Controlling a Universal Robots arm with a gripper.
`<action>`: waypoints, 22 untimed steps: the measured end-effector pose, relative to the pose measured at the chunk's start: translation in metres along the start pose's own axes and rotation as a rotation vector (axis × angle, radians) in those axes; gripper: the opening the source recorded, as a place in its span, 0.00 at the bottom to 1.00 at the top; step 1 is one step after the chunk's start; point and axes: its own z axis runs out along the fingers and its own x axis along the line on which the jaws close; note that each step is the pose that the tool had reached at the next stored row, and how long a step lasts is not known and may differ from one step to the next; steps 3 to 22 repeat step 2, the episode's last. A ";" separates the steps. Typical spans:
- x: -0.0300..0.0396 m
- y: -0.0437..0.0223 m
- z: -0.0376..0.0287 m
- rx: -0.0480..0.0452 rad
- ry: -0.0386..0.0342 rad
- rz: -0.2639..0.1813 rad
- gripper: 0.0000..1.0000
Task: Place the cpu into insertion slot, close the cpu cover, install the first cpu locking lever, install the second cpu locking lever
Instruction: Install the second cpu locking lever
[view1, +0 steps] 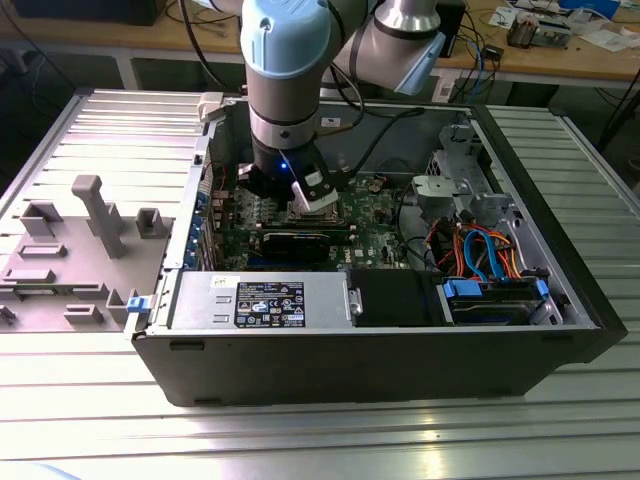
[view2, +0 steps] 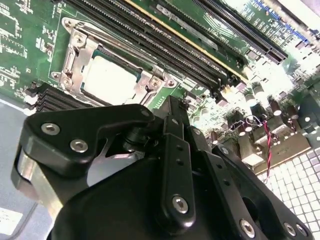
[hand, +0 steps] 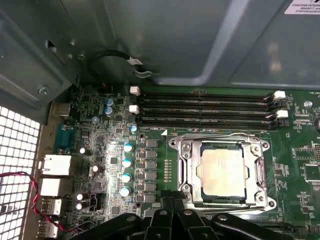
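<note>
Your black open desktop computer case (view1: 380, 350) lies on the ribbed grey metal table (view1: 300, 440), with the grey-and-blue robot arm (view1: 285, 80) reaching down into it. Inside sits the green motherboard (hand: 105, 150), black memory slots (hand: 205, 107) running along one side of the socket. The black gripper (hand: 172, 202) hangs just above the board, right beside the socket edge; its fingers are together. The thin silvery metal cpu cover (hand: 222, 142) lies flat, framing the small square silver-grey cpu (hand: 222, 172), which sits in its slot, seen in both wrist views (view2: 107, 80).
</note>
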 end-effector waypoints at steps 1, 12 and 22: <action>0.0000 0.0000 0.0000 0.0000 0.0000 0.000 0.11; 0.0000 0.0000 0.0000 -0.0001 0.0000 0.000 0.11; 0.0000 0.0000 0.0000 -0.0001 0.0000 0.000 0.11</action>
